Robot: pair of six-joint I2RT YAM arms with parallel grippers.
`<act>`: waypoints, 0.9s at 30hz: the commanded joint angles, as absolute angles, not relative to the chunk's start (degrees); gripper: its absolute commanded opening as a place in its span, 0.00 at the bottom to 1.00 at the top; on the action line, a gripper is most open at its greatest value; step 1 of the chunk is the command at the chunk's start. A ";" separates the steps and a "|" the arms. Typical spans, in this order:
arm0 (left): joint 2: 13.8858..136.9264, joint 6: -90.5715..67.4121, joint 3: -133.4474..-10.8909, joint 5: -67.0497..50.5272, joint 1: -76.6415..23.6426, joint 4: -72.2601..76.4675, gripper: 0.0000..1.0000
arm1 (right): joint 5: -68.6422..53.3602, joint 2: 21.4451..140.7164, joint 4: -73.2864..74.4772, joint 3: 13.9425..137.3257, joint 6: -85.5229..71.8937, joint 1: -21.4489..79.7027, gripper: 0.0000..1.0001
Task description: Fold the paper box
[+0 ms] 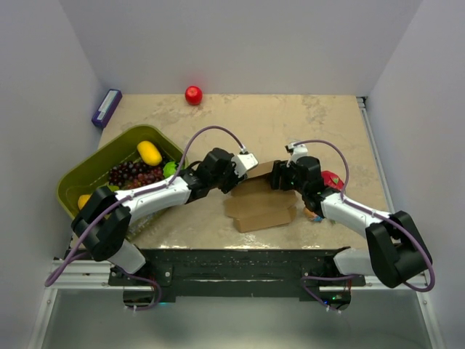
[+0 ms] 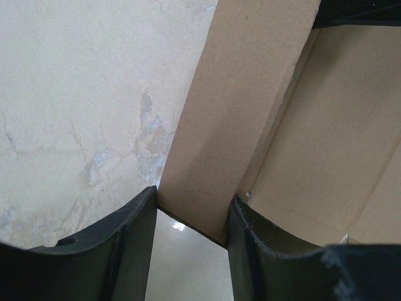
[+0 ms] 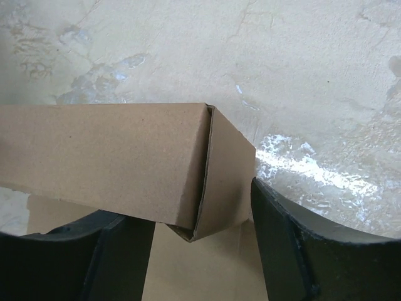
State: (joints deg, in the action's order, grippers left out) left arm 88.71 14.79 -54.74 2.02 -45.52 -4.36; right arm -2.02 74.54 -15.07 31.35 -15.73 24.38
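Worktop (image 1: 320, 123): beige stone-look surface, mottled with pale grey veining. Plain off-white walls close it in on three sides: back wall (image 1: 240, 43), left wall (image 1: 36, 87), right wall (image 1: 429, 87). Metal strip (image 1: 372, 142) along the right edge. Black plate (image 1: 240, 263) across the near edge. Even, soft light; glossy glare patches near the front and in both wrist views.

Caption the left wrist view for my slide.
Left gripper pinches a raised wall of the paper box over the marbled table.
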 commanded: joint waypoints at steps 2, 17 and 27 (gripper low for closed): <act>88.86 16.35 -55.28 1.23 -46.05 -3.43 0.29 | -0.79 72.95 -19.07 32.26 -13.27 24.70 0.65; 89.82 15.56 -59.85 -5.71 -44.21 -10.81 0.26 | -3.25 68.03 -17.05 28.92 -14.24 24.78 0.45; 90.00 15.91 -61.43 -14.24 -43.07 -14.15 0.24 | -0.62 71.10 -17.05 29.70 -15.12 25.31 0.43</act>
State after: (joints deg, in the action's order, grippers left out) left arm 90.39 14.61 -58.43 -6.98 -42.72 -12.69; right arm -2.83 69.56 -15.05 28.84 -14.57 24.75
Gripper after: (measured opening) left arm 0.486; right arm 0.438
